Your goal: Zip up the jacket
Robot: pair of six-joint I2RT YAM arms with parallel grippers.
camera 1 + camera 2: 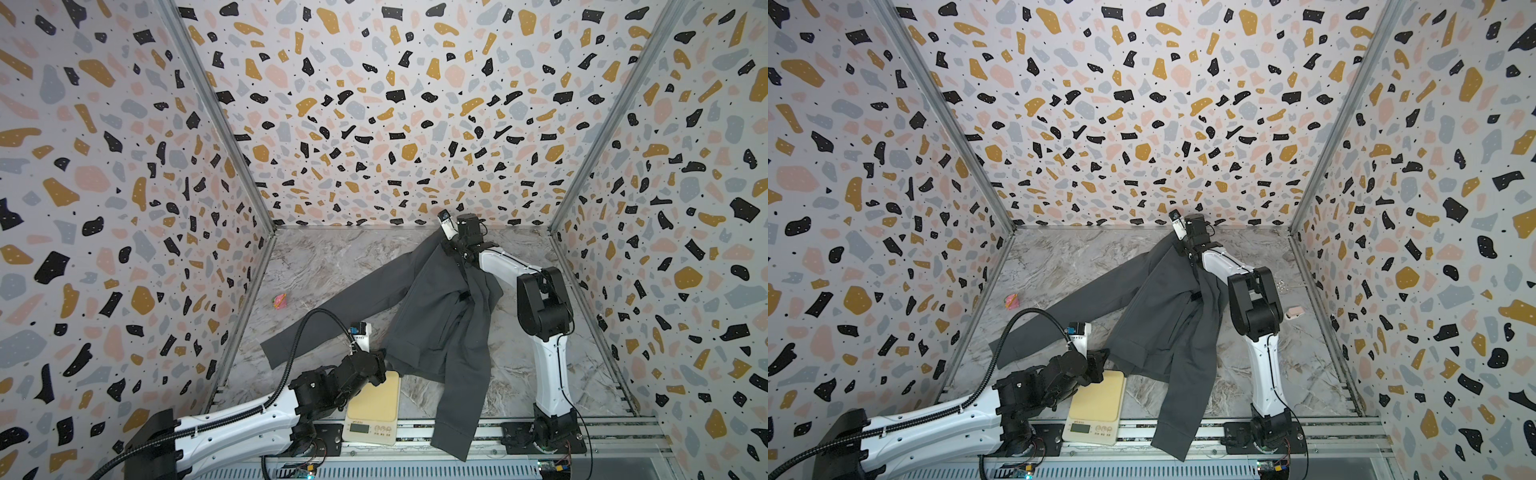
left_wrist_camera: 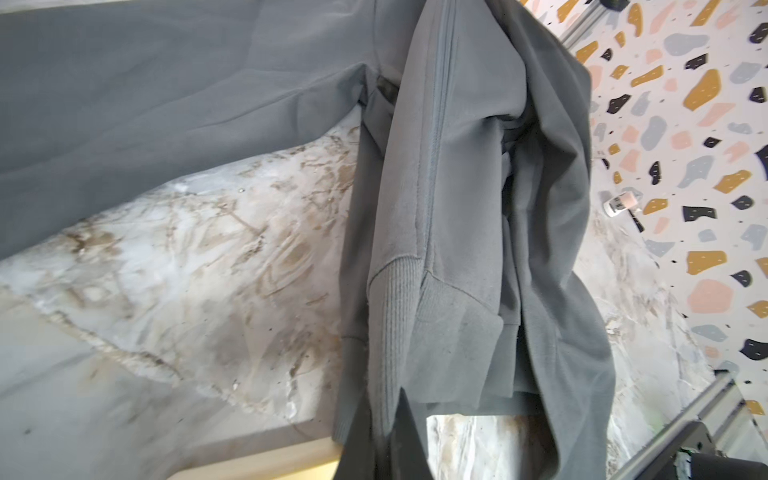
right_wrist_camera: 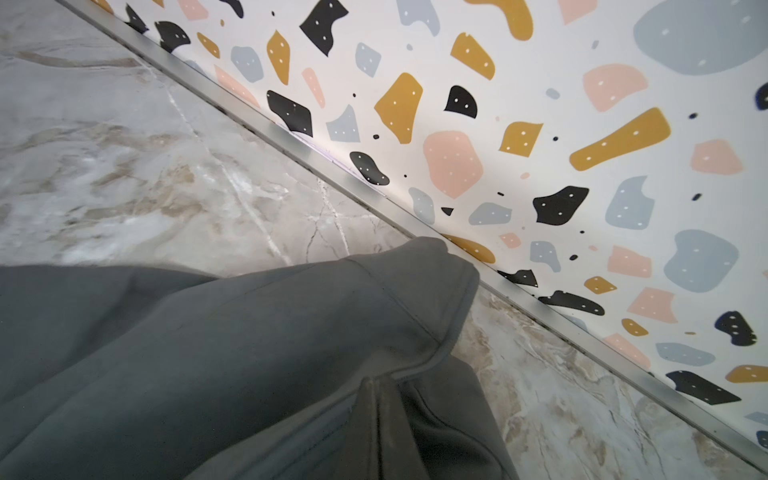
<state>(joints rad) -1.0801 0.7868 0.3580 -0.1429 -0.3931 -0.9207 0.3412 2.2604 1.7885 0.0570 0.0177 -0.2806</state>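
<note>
The jacket (image 1: 436,316) is held stretched above the marble surface (image 1: 324,266), right of centre, from the back wall towards the front rail. Its hem is pinched by the left fingers (image 1: 379,368), which are pressed together on the ribbed band. Its upper end is pinched in the same way by the right fingers (image 1: 451,249), close to the back wall. One sleeve (image 1: 332,316) is spread out to the left, and the other sleeve (image 1: 457,415) is draped over the front rail.

The step in hand is judged to be the straightening of the front. An even pull should be kept between hem and upper end, so that the zipper line is drawn straight and turned upward. Neither pinch should be loosened before the cloth is laid flat. The slider cannot be made out in any view, so it must be found before anything is pulled. The draped sleeve is best kept clear of the rail.

One jacket with two sleeves is counted. Two arms are seen. One cream scale (image 1: 374,399) is partly covered by the hem. One pink-and-yellow object (image 1: 279,301) lies well apart on the left, and one pale pink object (image 1: 1296,312) lies by the right wall.
</note>
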